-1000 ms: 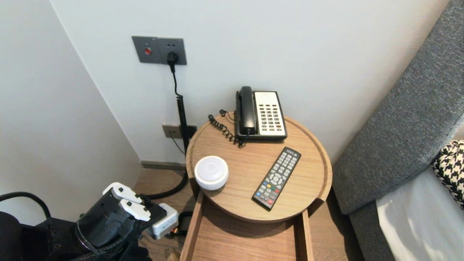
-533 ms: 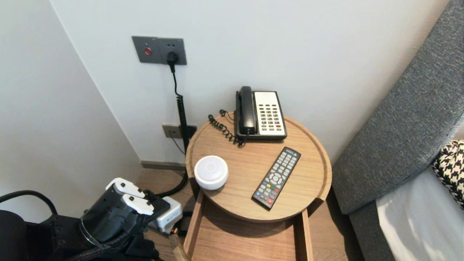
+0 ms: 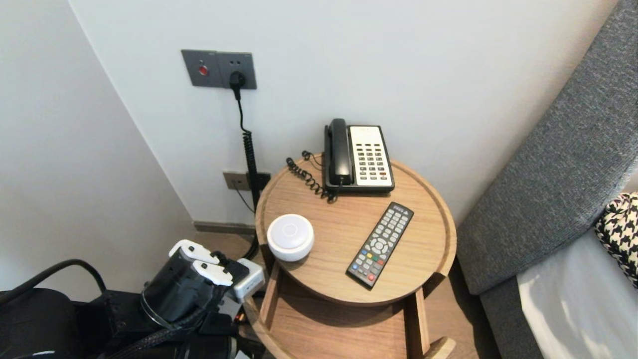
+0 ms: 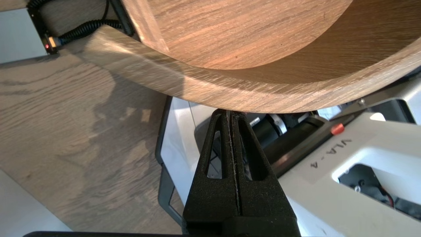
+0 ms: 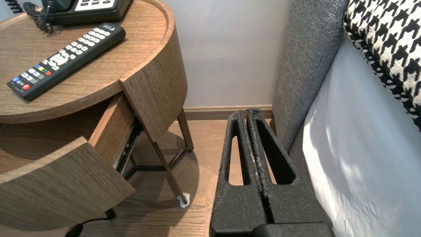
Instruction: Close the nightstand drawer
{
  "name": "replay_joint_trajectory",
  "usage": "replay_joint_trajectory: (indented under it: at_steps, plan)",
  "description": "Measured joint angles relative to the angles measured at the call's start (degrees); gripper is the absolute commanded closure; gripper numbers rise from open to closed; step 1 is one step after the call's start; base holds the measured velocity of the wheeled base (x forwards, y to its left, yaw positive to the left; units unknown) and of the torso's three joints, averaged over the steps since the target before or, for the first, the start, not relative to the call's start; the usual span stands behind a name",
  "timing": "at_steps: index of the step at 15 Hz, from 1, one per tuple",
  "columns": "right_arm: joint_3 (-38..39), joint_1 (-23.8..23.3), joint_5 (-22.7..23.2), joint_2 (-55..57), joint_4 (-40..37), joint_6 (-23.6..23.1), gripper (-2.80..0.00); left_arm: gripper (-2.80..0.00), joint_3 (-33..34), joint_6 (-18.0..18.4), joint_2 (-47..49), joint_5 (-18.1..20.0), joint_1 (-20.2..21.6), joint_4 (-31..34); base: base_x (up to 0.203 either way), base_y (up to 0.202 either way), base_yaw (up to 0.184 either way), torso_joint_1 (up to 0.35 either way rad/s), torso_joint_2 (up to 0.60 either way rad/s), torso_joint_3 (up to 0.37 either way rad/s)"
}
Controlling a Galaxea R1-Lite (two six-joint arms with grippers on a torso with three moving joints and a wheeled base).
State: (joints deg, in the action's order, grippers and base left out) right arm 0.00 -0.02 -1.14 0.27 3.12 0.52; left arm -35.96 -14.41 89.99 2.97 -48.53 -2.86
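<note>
The right gripper [image 5: 251,113] hangs with its fingers pressed together, holding nothing, over the wooden floor [image 5: 204,138] between the round side table [image 5: 154,82] and a grey upholstered panel [image 5: 306,59]; the table's curved drawer [image 5: 59,187] stands pulled out; a black remote [image 5: 65,59] lies on the tabletop, near a telephone [image 5: 88,8]; a houndstooth cushion [image 5: 384,42] rests on white fabric [image 5: 355,158].

Soft even light casts shadow under the round tabletop [image 3: 339,234]; sun patches dapple the sheet [image 3: 563,319].

The pulled-out curved wooden drawer front [image 4: 230,93] is being pushed shut by the left end effector [image 4: 229,113], with bare wooden floor [image 4: 65,131] open beside it.
</note>
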Motion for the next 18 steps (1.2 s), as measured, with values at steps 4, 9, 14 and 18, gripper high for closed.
replay_joint_trajectory:
  at_steps: [4, 9, 14, 18]
  plan:
    - [0.0, 0.0, -0.01, 0.0, 0.01, 0.0, 0.0, 0.0, -0.97, -0.41, 1.4, -0.41, 0.27, -3.52, 0.0, 0.0, 0.0, 0.0, 0.0, 0.0]
    - [0.0, -0.02, 0.01, 0.0, -0.01, 0.0, 0.0, 0.0, -1.75, -1.33, 2.08, -0.91, 1.5, -7.85, 0.0, 0.0, 0.0, 0.0, 0.0, 0.0]
    - [0.0, -0.02, -0.01, 0.0, 0.01, 0.0, 0.0, 0.0, -2.72, -1.32, 4.81, -0.3, 3.83, -9.51, 0.0, 0.0, 0.0, 0.0, 0.0, 0.0]
    - [0.0, -0.02, 0.01, 0.0, 0.01, 0.0, 0.0, 0.0, -4.4, -1.32, 6.81, 0.02, 5.53, -10.49, 0.0, 0.0, 0.0, 0.0, 0.0, 0.0]
